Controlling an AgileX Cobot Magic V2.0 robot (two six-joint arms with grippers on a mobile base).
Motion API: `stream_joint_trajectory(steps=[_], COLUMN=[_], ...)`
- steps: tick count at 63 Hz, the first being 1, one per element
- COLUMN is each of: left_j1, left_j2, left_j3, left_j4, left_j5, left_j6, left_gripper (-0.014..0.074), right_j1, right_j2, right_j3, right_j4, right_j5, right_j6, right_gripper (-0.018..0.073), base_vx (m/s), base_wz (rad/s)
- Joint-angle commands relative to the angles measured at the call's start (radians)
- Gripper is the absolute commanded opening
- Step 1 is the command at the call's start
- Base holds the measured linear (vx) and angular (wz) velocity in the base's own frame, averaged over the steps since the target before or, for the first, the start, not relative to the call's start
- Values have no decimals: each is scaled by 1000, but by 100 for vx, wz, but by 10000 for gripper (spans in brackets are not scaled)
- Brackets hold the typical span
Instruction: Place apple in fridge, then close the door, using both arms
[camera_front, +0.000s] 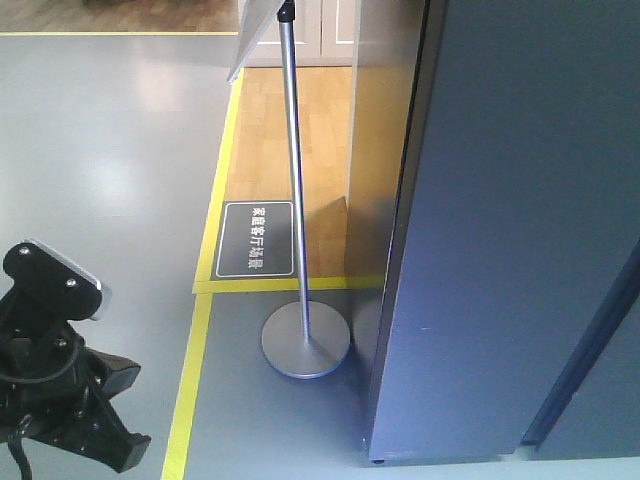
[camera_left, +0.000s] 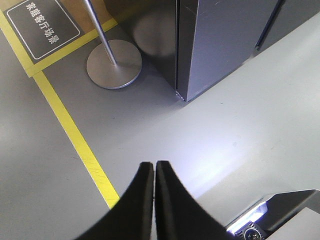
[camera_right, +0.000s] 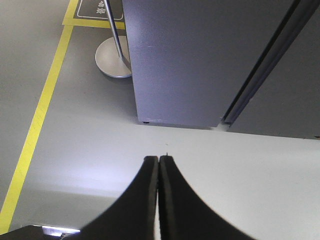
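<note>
Both tools are closed and hold nothing: the left tool has its two black fingers pressed together above the grey floor, and the right tool looks the same. Just ahead stands the dark grey fridge, with its door shut. Beside the fridge, a metal pole stand rests on its round base, near the yellow floor tape. I cannot see the apple in any view.
</note>
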Motion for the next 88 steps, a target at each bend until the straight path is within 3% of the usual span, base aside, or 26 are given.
stream_joint_trajectory(steps=[1,22,28,45,59,70,88], left_j1=[1,12,66,335,474,539,569], left_j2=[-15,-42,-98,-354,-608,-771,-978], left_j3=[-24,-24,-13,99,257,377,558], left_j4=[5,10,-10,-111,-200,-220,-291], left_j5=[-48,-51,-57,-131,-195,-226,-310], left_j6=[-10,-8,-15,-31,-31,-31,-32], left_gripper=[-6,-6,-6,-6,-6,-6,-6], right_j1=[2,2,2,2,2,2,2], right_j2=[13,13,13,13,13,13,13], right_j3=[-23,-23,-23,-23,-23,-23,-23], right_j4=[0,0,0,9,9,9,9], right_j5=[-50,-33,-33,-34,-34,-34,-29], right_j6=[1,0,0,1,3,3,3], right_gripper=[-4,-4,-4,-4,-4,-4,-4], base_vx=[0,0,0,0,0,0,0], base_wz=[0,0,0,0,0,0,0])
